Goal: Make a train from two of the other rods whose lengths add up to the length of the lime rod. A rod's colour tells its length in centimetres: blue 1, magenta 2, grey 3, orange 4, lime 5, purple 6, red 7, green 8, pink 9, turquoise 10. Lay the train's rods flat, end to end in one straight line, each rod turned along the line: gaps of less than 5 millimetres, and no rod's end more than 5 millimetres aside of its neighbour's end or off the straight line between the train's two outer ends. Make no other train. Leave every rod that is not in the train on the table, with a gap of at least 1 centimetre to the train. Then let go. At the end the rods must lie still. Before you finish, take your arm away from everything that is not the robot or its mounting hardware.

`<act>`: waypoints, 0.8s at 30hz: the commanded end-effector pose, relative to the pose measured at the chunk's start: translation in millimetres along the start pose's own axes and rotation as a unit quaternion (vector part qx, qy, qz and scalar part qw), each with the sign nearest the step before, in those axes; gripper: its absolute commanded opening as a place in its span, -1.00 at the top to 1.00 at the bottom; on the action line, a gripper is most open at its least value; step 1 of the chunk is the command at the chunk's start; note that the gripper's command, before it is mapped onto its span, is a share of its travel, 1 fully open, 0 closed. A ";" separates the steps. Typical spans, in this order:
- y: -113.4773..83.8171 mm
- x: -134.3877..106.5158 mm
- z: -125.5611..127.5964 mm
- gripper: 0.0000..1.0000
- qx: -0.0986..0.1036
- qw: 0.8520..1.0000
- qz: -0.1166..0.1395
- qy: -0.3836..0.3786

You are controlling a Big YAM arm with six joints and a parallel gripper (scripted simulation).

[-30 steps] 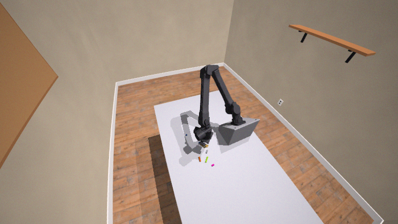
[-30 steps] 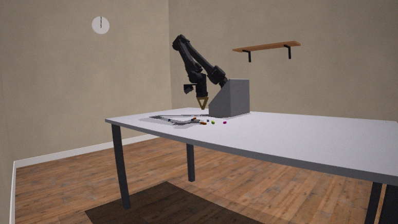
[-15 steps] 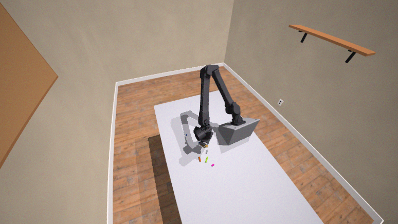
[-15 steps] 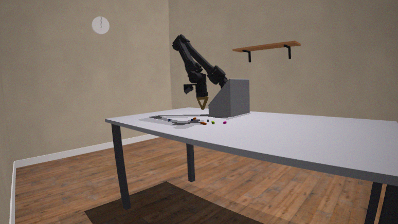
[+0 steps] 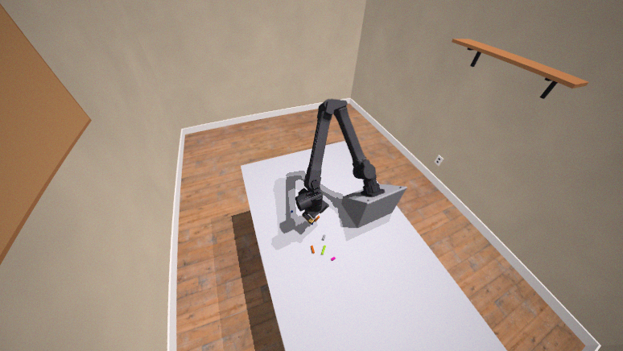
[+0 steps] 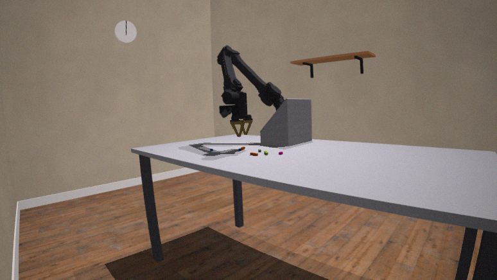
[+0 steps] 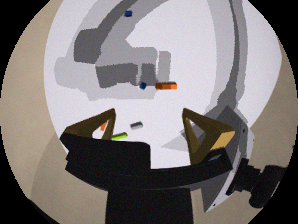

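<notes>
So the jaws (image 5: 311, 219) (image 6: 242, 135) are hanging wide open above the worktop (image 5: 370, 283) (image 6: 382, 173) (image 7: 265, 55), lime rod (image 5: 323, 249) (image 6: 266, 153) (image 7: 119, 136) lying beside the grey one (image 5: 323, 237) (image 6: 259, 150) (image 7: 136, 125).

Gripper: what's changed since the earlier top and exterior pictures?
The gripper moved left in the exterior view, and left and up in the top view. It is open, holding nothing. The visible rods stayed put.
</notes>
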State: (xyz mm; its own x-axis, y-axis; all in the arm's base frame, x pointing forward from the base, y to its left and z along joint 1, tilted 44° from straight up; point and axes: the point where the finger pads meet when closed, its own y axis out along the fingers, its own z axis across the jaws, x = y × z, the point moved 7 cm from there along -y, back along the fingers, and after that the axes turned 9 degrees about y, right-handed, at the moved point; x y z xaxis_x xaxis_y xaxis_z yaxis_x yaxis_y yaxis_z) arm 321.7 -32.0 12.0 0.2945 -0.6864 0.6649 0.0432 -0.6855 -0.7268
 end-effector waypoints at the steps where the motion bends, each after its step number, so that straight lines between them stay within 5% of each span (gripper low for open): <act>1: -7.5 33.8 11.3 -1.00 0.010 0.996 -0.004 0.093; 8: -4.8 13.6 4.1 -1.00 0.003 0.998 -0.002 0.062; 16: -8.0 21.1 6.8 -1.00 0.011 0.997 -0.003 0.076; 17: -8.0 58.7 8.6 -1.00 0.010 0.986 -0.005 0.166; 24: -7.1 41.3 8.6 -1.00 0.008 0.990 -0.004 0.142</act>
State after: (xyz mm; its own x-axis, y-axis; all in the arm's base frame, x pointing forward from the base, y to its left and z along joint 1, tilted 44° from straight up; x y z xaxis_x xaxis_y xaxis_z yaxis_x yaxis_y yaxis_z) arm 337.0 -62.9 45.4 0.0186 -0.7238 0.6898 0.0511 -0.6883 -0.7236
